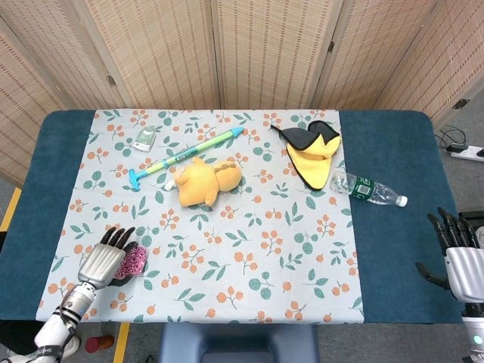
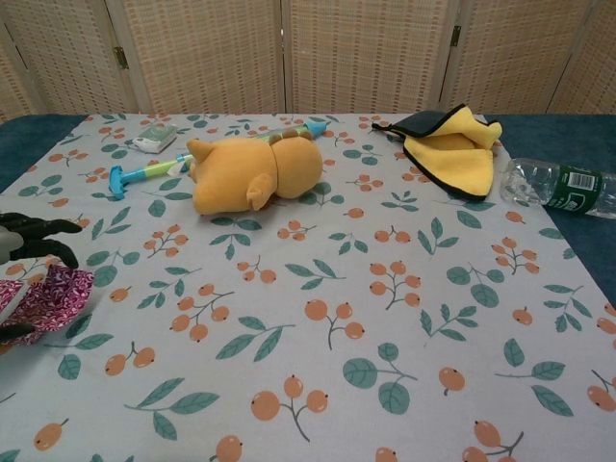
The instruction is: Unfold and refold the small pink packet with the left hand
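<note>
The small pink patterned packet point(image 1: 136, 260) lies bunched up near the table's front left, smaller than its flat shape. My left hand point(image 1: 101, 262) sits just left of it, fingers spread over its left part and thumb under its near edge. In the chest view the packet point(image 2: 53, 294) is raised and crumpled at the left border, caught between the dark fingers point(image 2: 38, 234) above and the thumb below. My right hand point(image 1: 461, 259) hovers past the table's front right corner, fingers apart and holding nothing; the chest view does not show it.
An orange plush toy point(image 1: 206, 180) lies mid-table, with a green-blue toy stick point(image 1: 185, 155) and a small green-white item point(image 1: 146, 138) behind it. A yellow-black cloth point(image 1: 314, 159) and a plastic bottle point(image 1: 367, 189) lie at the back right. The floral cloth point(image 1: 249, 272) covers the table.
</note>
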Robot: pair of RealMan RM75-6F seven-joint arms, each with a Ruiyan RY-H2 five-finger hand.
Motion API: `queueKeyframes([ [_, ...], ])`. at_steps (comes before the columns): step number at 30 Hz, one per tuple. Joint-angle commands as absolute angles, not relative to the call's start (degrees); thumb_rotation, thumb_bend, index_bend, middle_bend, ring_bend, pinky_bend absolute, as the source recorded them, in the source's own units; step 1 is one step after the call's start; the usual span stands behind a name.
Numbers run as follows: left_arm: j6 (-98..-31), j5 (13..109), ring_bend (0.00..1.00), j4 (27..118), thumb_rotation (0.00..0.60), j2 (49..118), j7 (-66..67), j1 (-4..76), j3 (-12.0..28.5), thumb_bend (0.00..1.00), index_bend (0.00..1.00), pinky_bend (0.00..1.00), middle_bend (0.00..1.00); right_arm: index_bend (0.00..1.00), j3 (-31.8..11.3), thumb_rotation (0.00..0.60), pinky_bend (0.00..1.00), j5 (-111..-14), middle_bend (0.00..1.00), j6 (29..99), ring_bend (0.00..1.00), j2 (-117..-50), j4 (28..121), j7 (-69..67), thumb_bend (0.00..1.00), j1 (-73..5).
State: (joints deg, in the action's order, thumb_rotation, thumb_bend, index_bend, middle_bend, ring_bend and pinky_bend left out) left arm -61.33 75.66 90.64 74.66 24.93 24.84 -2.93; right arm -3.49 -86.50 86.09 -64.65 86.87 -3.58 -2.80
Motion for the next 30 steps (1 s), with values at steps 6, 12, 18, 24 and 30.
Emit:
queueKeyframes([
  [6,-62.7,74.8,0.0,88.0,0.521,72.0,20.8,22.6,-3.1,0.32,0.23,0.0,0.0,0.0,-3.5,0.6,0.0,-86.9,0.0,86.2,0.0,-64.5,87.1,-3.4,0.25,-3.0],
  [12,-61.0,74.9,0.0,83.1,0.535,72.2,17.5,22.1,-3.7,0.32,0.21,0.0,0.0,0.0,-3.5,0.6,0.0,-87.3,0.0,86.6,0.0,-64.4,87.9,-2.7,0.25,-3.0],
  [18,-60.2,76.3,0.0,79.3,0.562,73.1,14.3,21.6,-4.2,0.32,0.2,0.0,0.0,0.0,-3.4,0.6,0.0,-87.6,0.0,87.1,0.0,-64.2,88.8,-1.8,0.25,-2.7],
  [24,-59.4,76.6,0.0,76.8,0.562,74.2,12.1,21.4,-4.0,0.32,0.2,0.0,0.0,0.0,-3.3,0.6,0.0,-87.8,0.0,87.4,0.0,-64.1,89.5,-1.1,0.25,-2.6],
  [30,-58.7,76.4,0.0,75.4,0.562,75.0,11.1,21.1,-3.8,0.32,0.2,0.0,0.0,0.0,-3.2,0.6,0.0,-87.7,0.0,87.5,0.0,-64.1,89.8,-0.8,0.25,-2.5],
])
